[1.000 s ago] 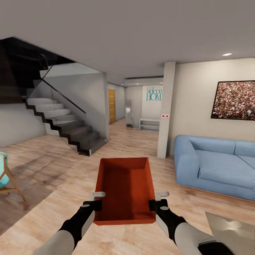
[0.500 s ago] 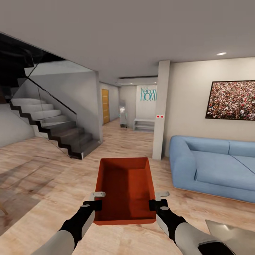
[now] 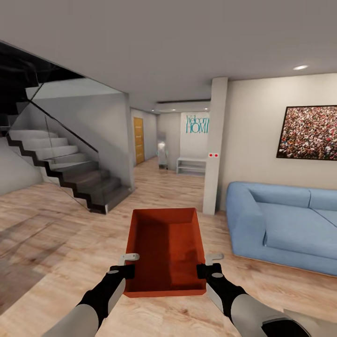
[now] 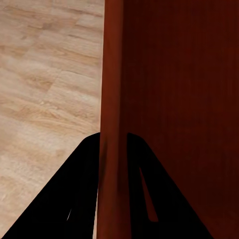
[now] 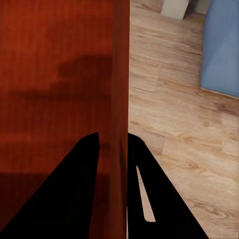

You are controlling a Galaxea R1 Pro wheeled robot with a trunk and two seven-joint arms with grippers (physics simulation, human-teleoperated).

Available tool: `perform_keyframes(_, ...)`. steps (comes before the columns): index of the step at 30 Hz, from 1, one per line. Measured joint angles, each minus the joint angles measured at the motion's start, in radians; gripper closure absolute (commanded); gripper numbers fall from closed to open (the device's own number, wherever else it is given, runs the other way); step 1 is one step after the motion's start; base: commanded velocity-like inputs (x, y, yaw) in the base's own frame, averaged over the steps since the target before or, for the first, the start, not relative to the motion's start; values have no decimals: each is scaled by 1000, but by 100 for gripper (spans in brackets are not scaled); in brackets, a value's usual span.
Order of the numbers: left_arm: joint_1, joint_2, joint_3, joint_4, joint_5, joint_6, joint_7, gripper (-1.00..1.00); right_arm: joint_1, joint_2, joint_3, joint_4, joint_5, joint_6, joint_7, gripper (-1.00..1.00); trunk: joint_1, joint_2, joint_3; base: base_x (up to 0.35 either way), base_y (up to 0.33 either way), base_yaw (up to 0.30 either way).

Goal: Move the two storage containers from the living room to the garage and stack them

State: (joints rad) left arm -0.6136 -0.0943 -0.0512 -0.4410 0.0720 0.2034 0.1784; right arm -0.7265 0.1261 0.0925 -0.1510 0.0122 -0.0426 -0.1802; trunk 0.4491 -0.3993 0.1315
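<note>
One red-orange storage container [image 3: 164,248] hangs level in front of me over the light wood-plank flooring of the living room [image 3: 56,224]. My left gripper [image 3: 125,267] is shut on its left wall, with that thin wall [image 4: 112,124] pinched between the dark fingers [image 4: 74,194]. On the opposite side my right gripper [image 3: 206,267] is shut on the right wall [image 5: 121,99]. The bin's inside is bare. The second container is out of view, and so is the garage.
A blue sofa [image 3: 285,224] stands at the right under a framed picture [image 3: 309,133]. A white pillar [image 3: 214,145] rises beside it. A dark staircase with a glass rail [image 3: 70,164] fills the left. Between them a hallway [image 3: 168,164] leads to a yellow door [image 3: 138,139].
The whole view has swung, so the camera moved: the stairs slid left, then the sofa and picture drifted slightly right. The container and both grippers hold the same place in the picture.
</note>
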Motion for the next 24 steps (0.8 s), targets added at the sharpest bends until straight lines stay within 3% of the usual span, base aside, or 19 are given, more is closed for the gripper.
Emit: perform_keyframes(24, 0, 0, -2, 0, 0, 0, 0, 100, 0, 0, 0, 0, 0, 0, 0, 100, 0, 0, 0, 323, 9, 0)
